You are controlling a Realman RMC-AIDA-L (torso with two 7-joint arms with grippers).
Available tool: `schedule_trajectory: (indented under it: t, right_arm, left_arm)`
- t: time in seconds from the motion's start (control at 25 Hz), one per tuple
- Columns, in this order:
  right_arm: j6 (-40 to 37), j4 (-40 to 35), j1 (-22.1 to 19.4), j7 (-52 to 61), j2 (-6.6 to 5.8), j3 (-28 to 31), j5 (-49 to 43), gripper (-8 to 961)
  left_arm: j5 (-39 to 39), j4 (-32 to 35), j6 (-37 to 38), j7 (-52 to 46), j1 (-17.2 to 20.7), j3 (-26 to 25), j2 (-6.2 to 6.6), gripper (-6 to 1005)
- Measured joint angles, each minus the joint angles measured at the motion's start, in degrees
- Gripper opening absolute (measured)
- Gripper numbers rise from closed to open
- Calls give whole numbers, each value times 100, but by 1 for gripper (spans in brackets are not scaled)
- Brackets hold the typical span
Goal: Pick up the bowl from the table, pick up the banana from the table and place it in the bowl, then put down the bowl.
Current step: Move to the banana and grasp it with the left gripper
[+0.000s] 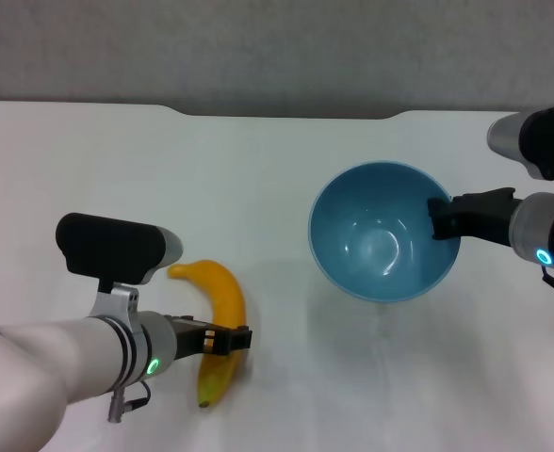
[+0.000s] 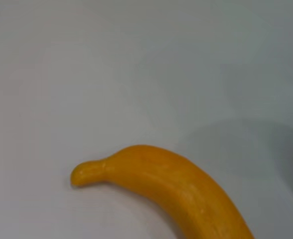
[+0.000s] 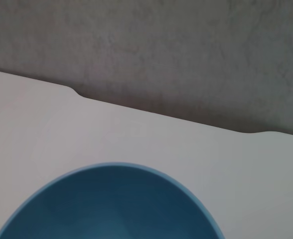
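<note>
The light blue bowl [image 1: 382, 232] is at the right of the white table [image 1: 258, 188], tilted so its inside faces me, with a shadow on the tabletop just below it. My right gripper [image 1: 442, 218] is shut on its right rim. In the right wrist view the bowl's rim [image 3: 111, 167] and part of its inside show. The yellow-orange banana [image 1: 222, 301] lies at the front left, its short stem [image 2: 84, 173] pointing left. My left gripper [image 1: 228, 339] lies across the banana's lower half, reaching in from the left.
A shallow notch [image 1: 286, 113] is cut in the table's far edge, with a grey wall [image 3: 186, 59] behind it. Bare tabletop lies between the banana and the bowl.
</note>
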Motion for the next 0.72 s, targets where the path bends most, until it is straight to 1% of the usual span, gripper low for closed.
schedule_trajectory:
  t: [0.64, 0.72]
  right_arm:
    - [0, -1, -40, 0, 9, -32, 6, 35]
    - [0, -1, -43, 0, 9, -32, 6, 35]
  left_arm:
    - [-89, 181, -32, -44, -28, -35, -7, 868]
    - [-90, 163, -35, -41, -17, -41, -6, 795]
